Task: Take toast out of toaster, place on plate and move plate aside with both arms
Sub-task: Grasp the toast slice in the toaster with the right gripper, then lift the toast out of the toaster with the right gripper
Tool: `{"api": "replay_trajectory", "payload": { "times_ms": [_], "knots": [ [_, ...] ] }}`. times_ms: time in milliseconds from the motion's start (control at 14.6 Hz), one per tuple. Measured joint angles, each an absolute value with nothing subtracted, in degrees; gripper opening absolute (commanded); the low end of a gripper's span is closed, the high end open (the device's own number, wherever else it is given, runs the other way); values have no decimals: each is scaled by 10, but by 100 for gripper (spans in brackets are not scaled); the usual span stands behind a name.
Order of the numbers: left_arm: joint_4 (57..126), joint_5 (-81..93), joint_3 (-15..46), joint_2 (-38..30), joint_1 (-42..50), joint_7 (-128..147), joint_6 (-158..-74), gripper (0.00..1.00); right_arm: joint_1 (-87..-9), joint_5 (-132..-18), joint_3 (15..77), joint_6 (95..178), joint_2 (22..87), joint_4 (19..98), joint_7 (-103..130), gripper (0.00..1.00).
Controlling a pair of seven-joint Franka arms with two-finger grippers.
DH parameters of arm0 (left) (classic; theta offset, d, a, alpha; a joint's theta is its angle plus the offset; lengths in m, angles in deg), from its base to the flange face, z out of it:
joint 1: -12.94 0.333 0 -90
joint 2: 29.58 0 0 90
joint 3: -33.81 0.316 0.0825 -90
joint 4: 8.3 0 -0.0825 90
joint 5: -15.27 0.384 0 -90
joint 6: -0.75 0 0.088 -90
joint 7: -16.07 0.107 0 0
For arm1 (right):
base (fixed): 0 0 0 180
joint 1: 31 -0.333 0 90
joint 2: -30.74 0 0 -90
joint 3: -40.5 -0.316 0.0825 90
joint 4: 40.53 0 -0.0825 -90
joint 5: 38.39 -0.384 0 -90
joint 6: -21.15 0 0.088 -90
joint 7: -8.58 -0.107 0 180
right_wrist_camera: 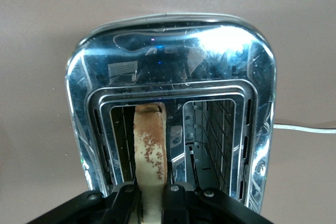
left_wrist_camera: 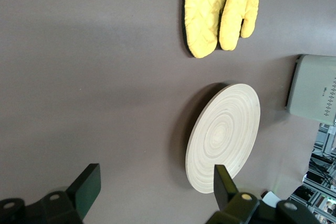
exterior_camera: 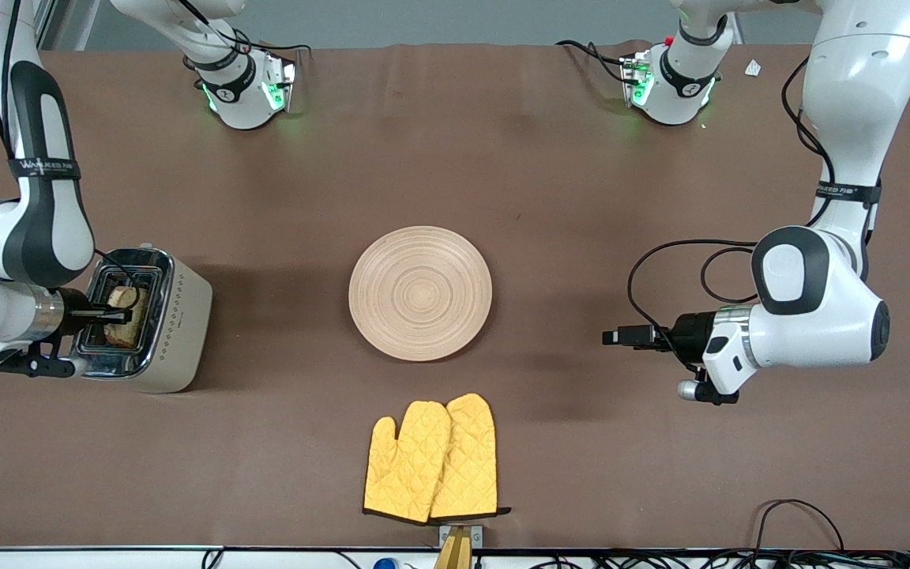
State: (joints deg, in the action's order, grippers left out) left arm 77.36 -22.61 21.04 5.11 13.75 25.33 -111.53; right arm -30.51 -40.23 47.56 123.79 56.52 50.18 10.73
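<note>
Stage: toast (right_wrist_camera: pixel 151 145) pinched by right gripper (exterior_camera: pixel 111 316), not yet out of its slot in the toaster (exterior_camera: pixel 178 316); plate (exterior_camera: pixel 420 292) bare at mid-table; left gripper (exterior_camera: pixel 619 337) waits, jaws wide; 2 steps left

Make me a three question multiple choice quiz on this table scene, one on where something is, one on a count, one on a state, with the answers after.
1. Where is the toast?
A. On the plate
B. In a slot of the toaster
C. On the oven mitts

2. How many yellow oven mitts lie on the table?
A. One
B. Two
C. Three

3. What is the right tool doing?
A. Shut on the toast
B. Open over the plate
C. Resting on the mitts

Answers:
1 B, the slice stands in one slot, the second slot is empty.
2 B, two mitts lie side by side, nearer the front camera than the plate.
3 A, its fingers clamp the slice's top edge; the left tool waits open.
</note>
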Motion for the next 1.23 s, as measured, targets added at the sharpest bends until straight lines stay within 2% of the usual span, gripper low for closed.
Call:
{"api": "replay_trajectory", "payload": {
  "times_ms": [137, 342, 547, 684, 1026, 1232],
  "knots": [
    [774, -251, 210, 59, 137, 273, -1121, 83, -307, -402, 475, 1232, 559, 493, 119, 5],
    [774, -282, 209, 69, 134, 314, -1126, 73, -324, -401, 471, 1173, 524, 458, 127, 3],
    [775, -325, 209, 81, 132, 379, -1126, 71, -369, -394, 469, 1078, 488, 398, 124, 3],
    [788, -375, 209, 90, 132, 435, -1141, 70, -412, -390, 468, 1052, 481, 371, 91, 3],
    [848, -505, 207, 101, 127, 560, -1181, 66, -532, -388, 464, 1071, 502, 370, -72, 3],
    [876, -535, 207, 101, 129, 574, -1185, 66, -591, -444, 463, 1132, 538, 380, -173, 3]
  ]
}}
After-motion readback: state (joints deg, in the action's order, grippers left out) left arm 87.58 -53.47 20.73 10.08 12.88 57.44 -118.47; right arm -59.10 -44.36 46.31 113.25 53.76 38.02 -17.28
